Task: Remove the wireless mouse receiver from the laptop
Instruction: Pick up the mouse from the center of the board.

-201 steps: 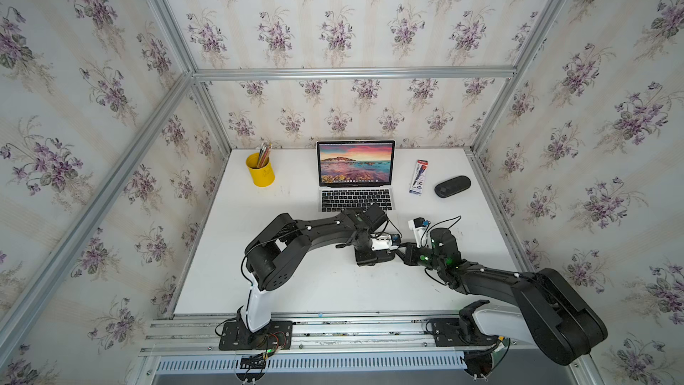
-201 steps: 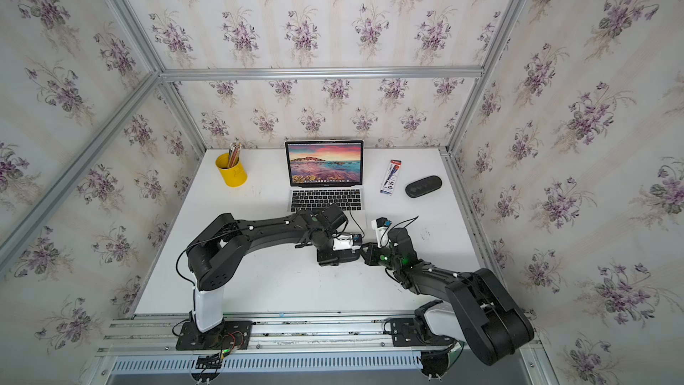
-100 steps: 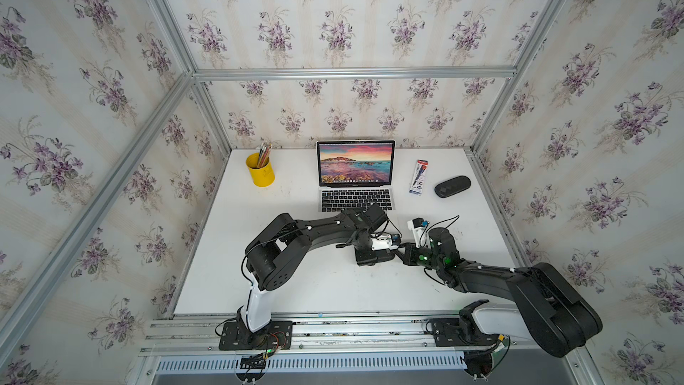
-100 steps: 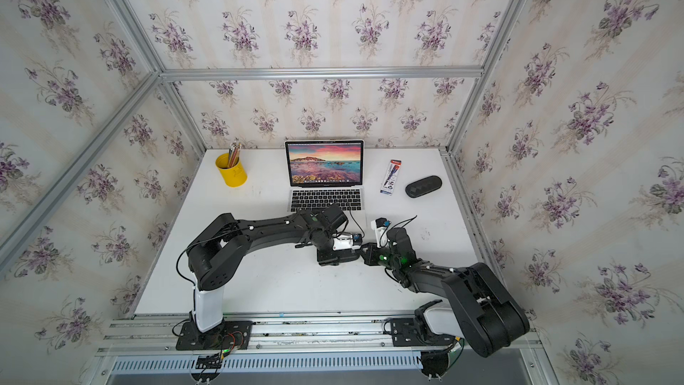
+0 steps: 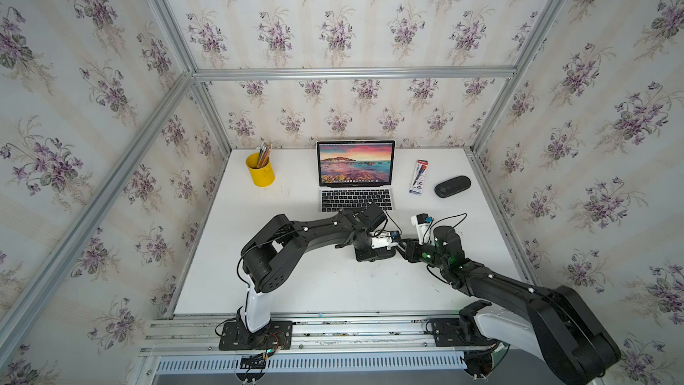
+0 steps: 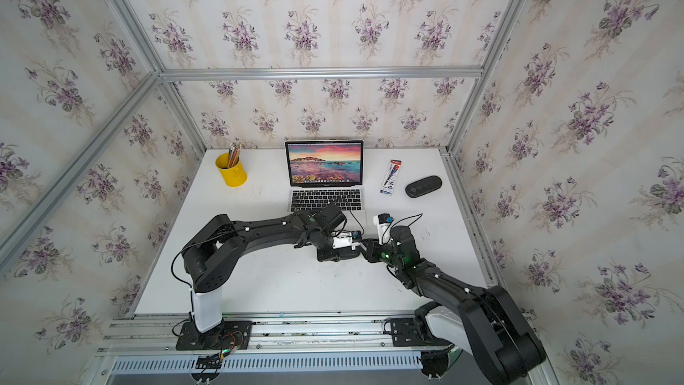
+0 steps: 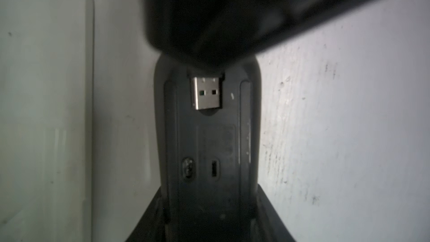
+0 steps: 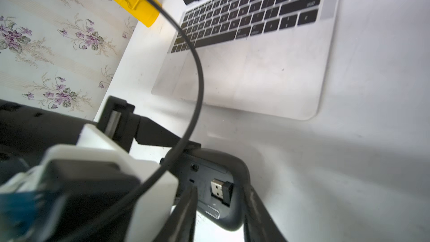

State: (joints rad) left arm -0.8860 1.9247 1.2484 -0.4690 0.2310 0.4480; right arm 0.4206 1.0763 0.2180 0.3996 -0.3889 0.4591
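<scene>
The laptop (image 5: 355,198) (image 6: 325,198) stands open at the back of the table, its keyboard and trackpad also in the right wrist view (image 8: 256,71). The wireless mouse receiver (image 7: 207,93) (image 8: 222,189) lies loose in a recess on the upturned underside of a black mouse (image 7: 209,150) (image 8: 209,171), in front of the laptop. My left gripper (image 7: 209,189) (image 5: 374,250) clasps the mouse's sides. My right gripper (image 8: 220,186) (image 5: 401,246) is open, a finger on either side of the receiver without touching it.
A yellow pencil cup (image 5: 261,172) stands at the back left. A pen pack (image 5: 419,176) and a black oblong case (image 5: 452,186) lie right of the laptop. A black cable (image 8: 197,66) loops across the right wrist view.
Both arms stay almost where they were, meeting over the mouse. The right gripper's jaws have parted and stand clear of the receiver.
</scene>
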